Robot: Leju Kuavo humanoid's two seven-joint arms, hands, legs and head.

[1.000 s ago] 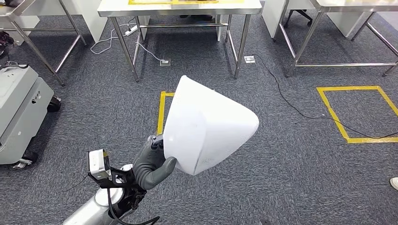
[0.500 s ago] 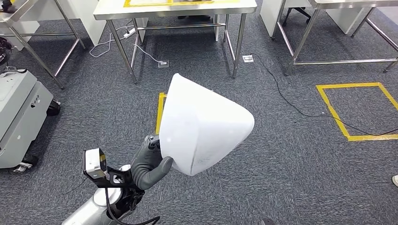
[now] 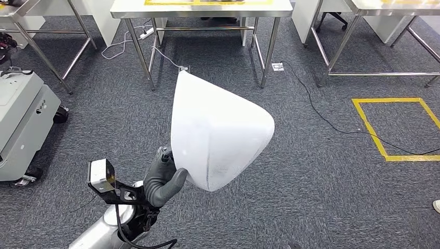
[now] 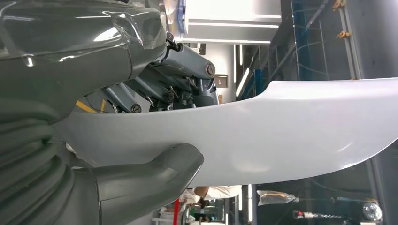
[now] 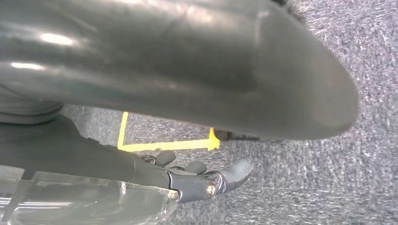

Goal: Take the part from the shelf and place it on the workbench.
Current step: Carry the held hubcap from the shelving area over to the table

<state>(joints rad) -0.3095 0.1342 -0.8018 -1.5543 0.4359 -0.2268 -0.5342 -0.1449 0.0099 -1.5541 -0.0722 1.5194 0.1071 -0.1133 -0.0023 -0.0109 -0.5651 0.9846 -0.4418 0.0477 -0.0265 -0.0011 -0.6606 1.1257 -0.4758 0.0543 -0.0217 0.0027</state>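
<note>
As the view shifted with the robot's walking, the grey wheeled machine (image 3: 23, 129) sat at nine o'clock. The left hand (image 3: 163, 181) stayed clamped on the large white curved plastic shell (image 3: 218, 132), now raised higher at centre. The steel-legged workbench (image 3: 202, 9) waited at twelve o'clock, so placing remained. The right hand (image 5: 206, 180) hung empty, fingers loosely apart.
</note>
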